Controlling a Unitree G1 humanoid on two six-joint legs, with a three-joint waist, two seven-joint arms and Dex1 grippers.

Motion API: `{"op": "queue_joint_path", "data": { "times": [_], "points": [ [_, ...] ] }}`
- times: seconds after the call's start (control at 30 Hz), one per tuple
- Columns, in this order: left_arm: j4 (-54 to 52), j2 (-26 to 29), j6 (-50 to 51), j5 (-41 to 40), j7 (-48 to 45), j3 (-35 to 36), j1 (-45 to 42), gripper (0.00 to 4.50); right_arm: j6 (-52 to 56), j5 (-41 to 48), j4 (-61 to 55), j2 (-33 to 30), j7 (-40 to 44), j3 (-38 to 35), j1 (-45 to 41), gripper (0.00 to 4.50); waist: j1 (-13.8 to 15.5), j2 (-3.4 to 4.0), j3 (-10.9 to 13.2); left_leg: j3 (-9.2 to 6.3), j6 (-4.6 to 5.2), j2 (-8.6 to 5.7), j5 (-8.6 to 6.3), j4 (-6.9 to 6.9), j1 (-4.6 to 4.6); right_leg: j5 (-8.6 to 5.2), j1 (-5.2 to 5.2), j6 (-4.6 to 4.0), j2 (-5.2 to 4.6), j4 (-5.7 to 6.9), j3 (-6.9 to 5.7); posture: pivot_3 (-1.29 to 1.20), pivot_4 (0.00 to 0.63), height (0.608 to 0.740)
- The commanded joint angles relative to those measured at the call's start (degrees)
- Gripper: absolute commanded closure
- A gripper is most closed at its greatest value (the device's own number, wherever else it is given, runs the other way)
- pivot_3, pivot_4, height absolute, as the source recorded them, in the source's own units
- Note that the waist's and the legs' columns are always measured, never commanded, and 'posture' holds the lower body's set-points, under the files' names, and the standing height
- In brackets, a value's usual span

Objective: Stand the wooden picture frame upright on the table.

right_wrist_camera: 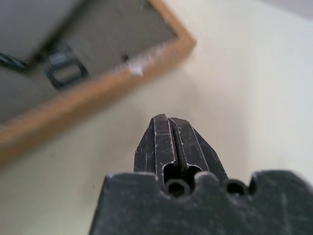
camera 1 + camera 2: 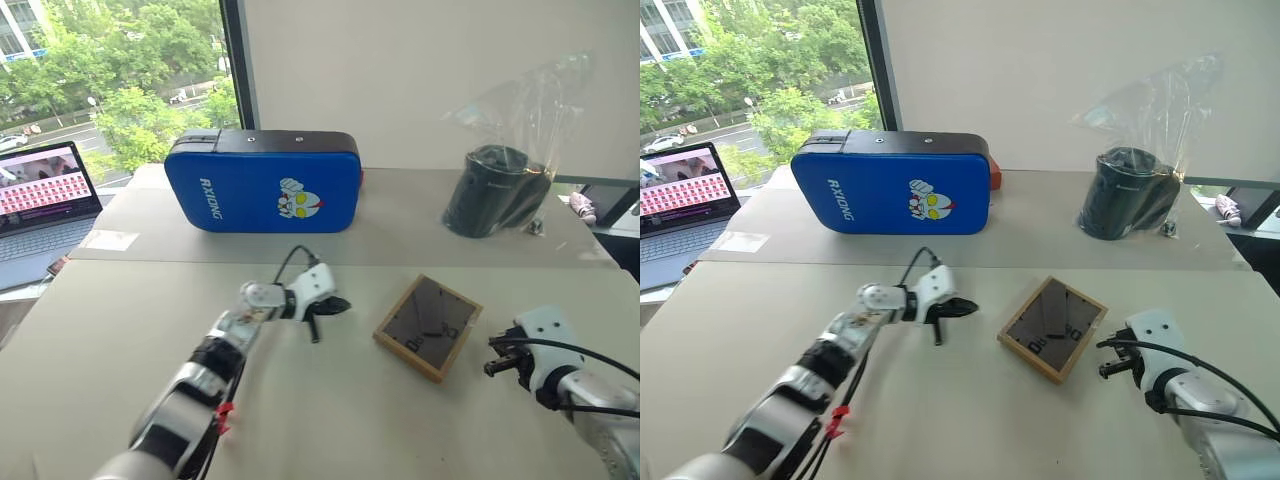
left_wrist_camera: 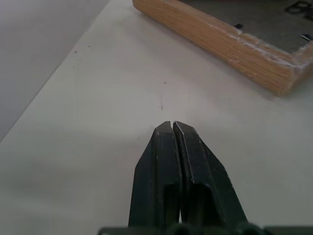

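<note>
The wooden picture frame (image 2: pixel 428 327) lies back-up, flat on the desk (image 2: pixel 330 410), between both sets of clenched, empty jaws. Left gripper (image 2: pixel 328 311) and right gripper (image 2: pixel 497 357) should unclench, then grip opposite wooden edges before tipping it up.

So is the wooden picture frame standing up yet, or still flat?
Still flat. The wooden picture frame lies face down on the table, its dark grey back panel facing up, between the two grippers and held by neither.

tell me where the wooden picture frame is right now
In the left eye view the wooden picture frame lies flat, back panel up, on the table, right of centre, between the left end effector and the right end effector.
</note>
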Motion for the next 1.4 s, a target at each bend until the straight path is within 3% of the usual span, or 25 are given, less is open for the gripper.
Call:
{"op": "queue_joint_path", "data": {
  "times": [0.03,0.2,0.33,0.43,0.63,0.77,0.87,1.07,1.4],
  "points": [
    [6.92,-4.10,-5.23,3.21,1.67,-0.99,-3.40,4.40,3.07,-1.00,-1.80,1.67,-1.74,4.27,-3.97,4.49,-0.32,0.00,0.00,0.00,0.00,0.00,0.00,0.01,-0.01,0.00,-0.01,0.00,0.00,0.00,0.00,0.00,0.150,0.740],
    [12.07,-7.94,-8.90,7.49,2.82,-2.60,-5.35,4.40,5.32,-2.32,-0.71,4.28,-2.26,10.70,-10.87,4.49,-1.35,0.01,0.00,-0.02,0.00,0.01,0.01,0.00,0.10,0.00,0.04,0.01,0.01,0.08,0.02,0.00,0.150,0.740],
    [7.07,-4.30,-9.26,7.88,-0.34,-1.99,-2.03,4.40,6.33,-2.84,-1.07,4.92,-0.99,15.08,-15.91,4.49,-1.43,0.04,-0.02,-0.06,-0.01,0.00,0.05,0.01,0.13,0.00,0.05,0.04,0.01,0.12,0.02,0.00,0.150,0.740],
    [-1.40,1.55,-6.96,7.82,-2.85,-1.40,3.29,4.40,6.79,-2.33,-2.71,5.63,0.52,19.64,-18.86,4.49,-2.21,0.10,-0.05,-0.08,-0.01,0.01,0.04,-0.02,0.12,-0.01,0.00,0.03,0.01,0.15,0.02,0.00,0.150,0.740],
    [-33.85,20.15,9.06,5.05,-7.15,4.21,25.09,4.40,7.55,-1.43,-4.52,9.70,2.88,28.22,-23.49,4.49,-4.75,0.19,-0.11,-0.18,0.04,0.23,0.02,-0.22,0.40,-0.17,-0.07,-0.23,0.29,0.56,0.07,0.00,0.150,0.740],
    [-53.85,30.50,21.75,2.18,-5.81,11.10,42.03,4.40,7.86,0.18,-4.72,10.93,5.79,31.17,-23.76,4.49,-4.68,0.23,-0.15,-0.21,0.06,0.40,0.01,-0.40,0.74,-0.45,-0.03,-0.40,0.44,1.07,0.09,0.00,0.150,0.740],
    [-62.98,34.92,30.47,-0.42,-4.45,15.65,49.82,4.40,8.18,0.44,-4.10,10.42,7.20,32.15,-23.73,4.49,-4.36,0.21,-0.16,-0.20,0.06,0.42,0.01,-0.69,1.11,-0.77,0.15,-0.07,0.44,1.12,0.08,0.00,0.150,0.740],
    [-68.20,38.90,36.73,-2.59,-1.12,20.89,56.09,4.40,7.14,0.10,-1.97,9.19,9.18,33.22,-23.71,4.49,-4.48,0.24,-0.17,-0.20,0.06,0.44,0.01,-0.83,1.30,-0.85,0.18,-0.15,0.47,1.18,0.08,0.00,0.150,0.740],
    [-65.94,37.18,34.45,-2.16,1.49,15.50,50.45,4.40,6.99,1.44,-1.78,10.05,12.22,34.95,-24.39,4.49,-3.11,0.26,-0.18,-0.19,0.05,0.44,0.01,-0.83,1.28,-0.85,0.18,-0.17,0.47,1.13,0.07,0.00,0.150,0.740]
  ]
}}
